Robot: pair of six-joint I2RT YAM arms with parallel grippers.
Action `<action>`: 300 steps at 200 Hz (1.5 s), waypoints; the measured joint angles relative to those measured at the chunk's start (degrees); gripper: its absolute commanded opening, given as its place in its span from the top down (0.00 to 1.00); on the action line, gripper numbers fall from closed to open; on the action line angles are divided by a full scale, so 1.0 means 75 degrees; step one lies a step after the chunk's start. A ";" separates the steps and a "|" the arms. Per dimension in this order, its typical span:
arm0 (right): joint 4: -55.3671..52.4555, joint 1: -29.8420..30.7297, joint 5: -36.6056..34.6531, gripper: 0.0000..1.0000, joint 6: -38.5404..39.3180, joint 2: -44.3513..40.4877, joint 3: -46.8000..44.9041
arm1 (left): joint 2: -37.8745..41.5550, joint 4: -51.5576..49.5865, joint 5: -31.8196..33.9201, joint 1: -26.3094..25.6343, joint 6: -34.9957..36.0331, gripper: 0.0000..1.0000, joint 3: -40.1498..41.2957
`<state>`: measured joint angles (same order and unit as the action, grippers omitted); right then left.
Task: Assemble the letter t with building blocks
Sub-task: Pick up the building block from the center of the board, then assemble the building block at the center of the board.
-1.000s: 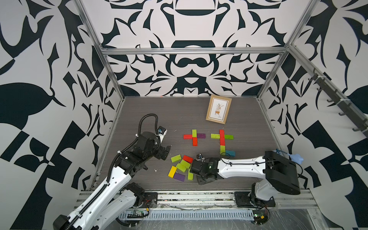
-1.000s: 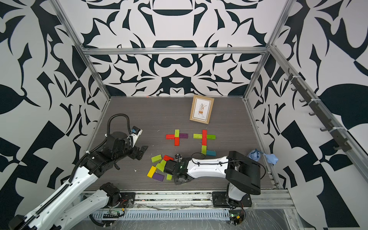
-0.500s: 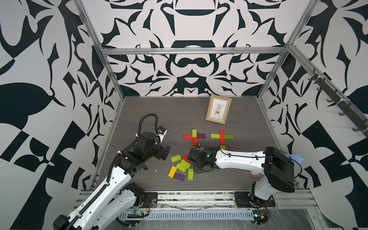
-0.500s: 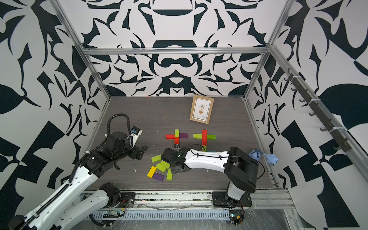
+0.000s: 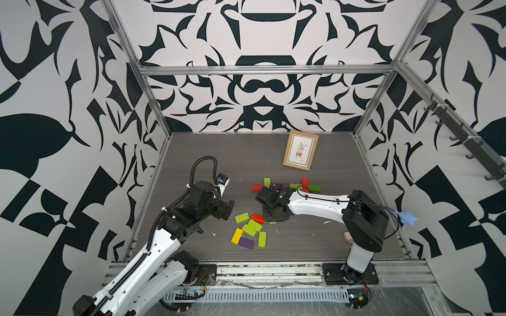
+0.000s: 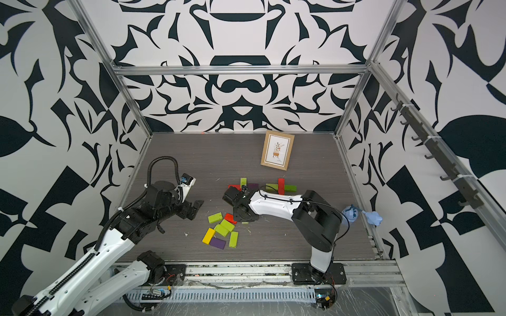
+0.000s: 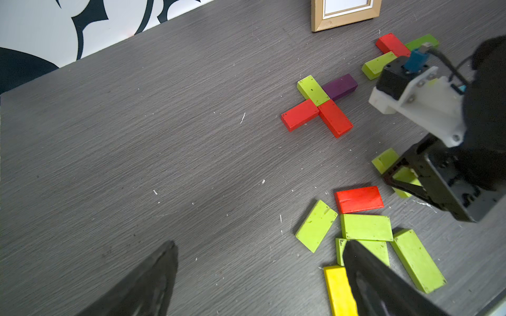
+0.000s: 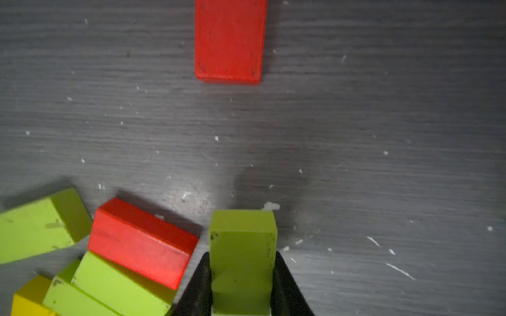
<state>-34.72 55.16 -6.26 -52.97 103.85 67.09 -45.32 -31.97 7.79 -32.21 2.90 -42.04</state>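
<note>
Blocks [image 5: 242, 217] lie flat on the grey counter [image 5: 208, 158] in three groups, with one more held off the surface. From my seat I see the left arm [image 5: 153, 246] extending from the near left corner. The left hand [image 5: 229, 210] hangs empty, fingers wide apart, just left of the loose pile [image 5: 250, 229]. The right arm [image 5: 317, 201] stretches across from the near right corner, wrist bent down beside the pile and short of the two crosses. The right hand [image 8: 242, 256] is clamped on a lime block [image 8: 242, 232], which sticks out past the fingertips toward the counter. I cannot tell whether it touches down. A frame [image 5: 300, 150] stands propped toward the back. Beyond the right wrist sits a cross [image 7: 325, 109] of two red blocks, one lime and one purple, their ends meeting. Right of it a second cross [image 7: 392, 45] of red and green blocks is partly hidden by the arm. The pile, nearest me, holds four lime blocks, a red one [image 5: 257, 218], a yellow one [image 5: 237, 235] and a purple one [image 5: 246, 243]. The red one lies just beside the held block. A pink adapter [image 5: 347, 237] peeks out behind the right arm's base.
</note>
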 measured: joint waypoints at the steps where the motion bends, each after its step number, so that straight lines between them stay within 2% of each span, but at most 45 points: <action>1: 0.0000 -0.0003 0.0000 0.87 0.0000 0.0015 0.0012 | 0.0000 0.0000 0.0000 0.0000 0.0000 0.02 0.0000; 47: 0.0038 -0.0201 -0.0023 0.87 0.0108 0.0600 0.0548 | 0.0000 0.0000 -0.0006 0.0000 0.0000 0.02 0.0000; 144: 0.0099 -0.0542 0.0055 0.84 0.0399 0.0679 0.0565 | -0.0012 0.0000 -0.0003 0.0000 0.0000 0.02 0.0000; 300: 0.0061 -0.0589 0.0111 0.78 0.0417 0.1005 0.1035 | -0.0017 0.0000 0.0003 0.0000 0.0003 0.02 0.0000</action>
<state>-34.26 50.74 -5.43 -49.84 111.39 74.85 -45.45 -31.97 7.81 -32.21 2.92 -42.04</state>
